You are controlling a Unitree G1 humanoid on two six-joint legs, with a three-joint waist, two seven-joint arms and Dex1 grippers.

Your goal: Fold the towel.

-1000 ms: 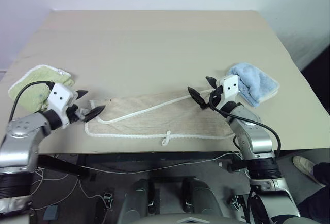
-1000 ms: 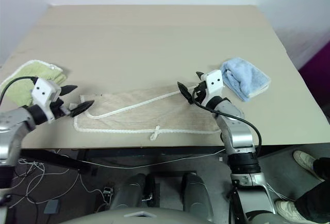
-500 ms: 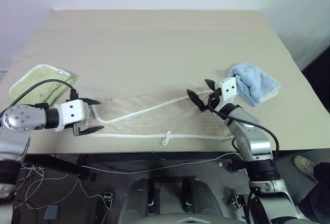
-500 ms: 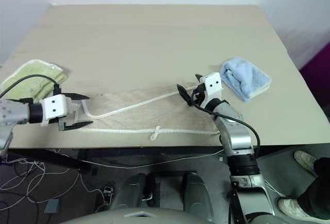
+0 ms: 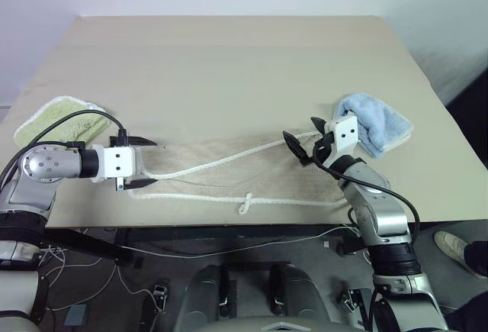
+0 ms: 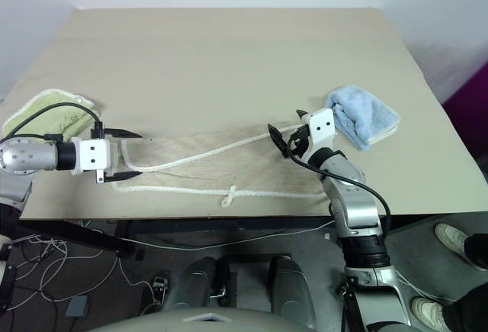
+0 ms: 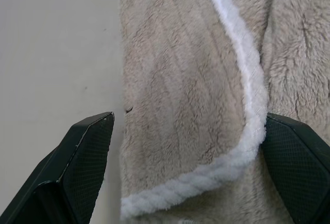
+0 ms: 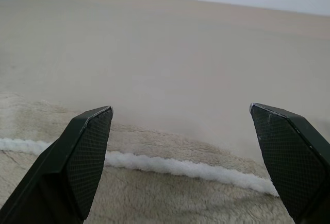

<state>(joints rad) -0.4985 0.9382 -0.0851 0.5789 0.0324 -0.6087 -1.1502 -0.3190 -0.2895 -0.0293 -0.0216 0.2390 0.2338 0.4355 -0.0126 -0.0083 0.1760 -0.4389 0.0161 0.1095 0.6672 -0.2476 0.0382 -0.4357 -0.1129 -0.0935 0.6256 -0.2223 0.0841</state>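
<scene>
You had the towel point(image 5: 236, 175) lying flat along the near edge of the table point(image 5: 229, 65), partly folded, with its white corded trim point(image 5: 221, 162) running in a diagonal line across the top layer and the small white loop point(image 5: 245, 205) at the near hem. Your left gripper point(image 5: 140, 162) sat at the towel's left end with its fingers spread wide, one on either side of the corner; from the left wrist view the trimmed corner point(image 7: 206, 183) lay between the two fingers without being pinched. Your right gripper point(image 5: 305, 136) hovered over the towel's right end, pointing left across the cloth, its fingers also spread and holding nothing. A light green towel point(image 5: 53, 122) lay at the table's left edge and a light blue towel point(image 5: 377, 122) just behind your right gripper.
</scene>
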